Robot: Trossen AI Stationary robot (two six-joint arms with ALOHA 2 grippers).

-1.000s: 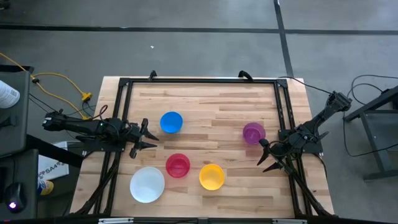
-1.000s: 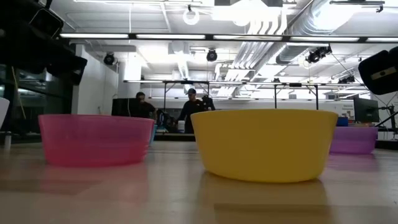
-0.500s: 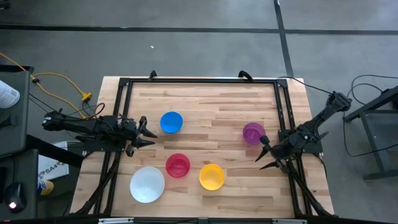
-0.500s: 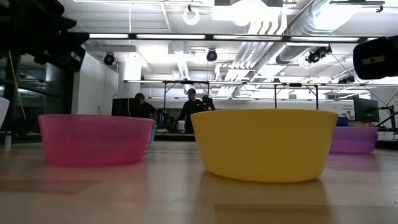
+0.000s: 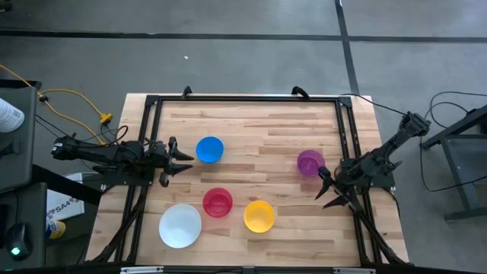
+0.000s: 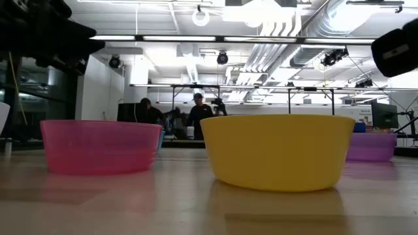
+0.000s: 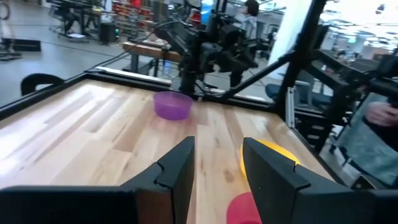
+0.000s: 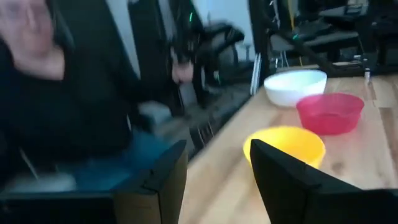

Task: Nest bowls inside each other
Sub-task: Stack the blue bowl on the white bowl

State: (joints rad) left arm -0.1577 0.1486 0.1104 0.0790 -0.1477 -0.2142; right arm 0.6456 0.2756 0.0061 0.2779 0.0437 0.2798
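**Five bowls apart on the table, both grippers empty at its edges**

At the left edge of the high view, the left gripper [image 5: 173, 157] sits over the left side of the wooden table [image 5: 259, 122], its fingers spread and holding nothing. The blue bowl [image 5: 209, 149] lies just to the right of its fingertips, apart from them. Lower in the frame, the white bowl [image 5: 180, 225] sits near the bottom left of the table, well below that gripper.

To the right of the white bowl and a little higher is the red bowl [image 5: 218, 202], and just right of that the yellow bowl [image 5: 259, 215]. None of the bowls touch; each stands by itself, mouth up.

Further right, toward the table's right side, is the purple bowl [image 5: 310, 161]. The right gripper [image 5: 325, 189] hangs just below and to the right of it, fingers parted and empty, close to the bowl but clear of it.

In the low view the red bowl [image 6: 100, 146] shows at left, the yellow bowl [image 6: 277, 151] fills the centre, and the purple bowl [image 6: 371, 146] sits small at the far right. People [image 6: 196, 116] stand in the room behind.

The left wrist view looks between spread fingers [image 7: 176, 174] across the table to the purple bowl [image 7: 172, 104]. The right wrist view shows the yellow [image 8: 283, 145], red [image 8: 329, 112] and white [image 8: 295, 86] bowls beyond its own open fingers [image 8: 163, 180], with a blurred person [image 8: 56, 87] beside the table.
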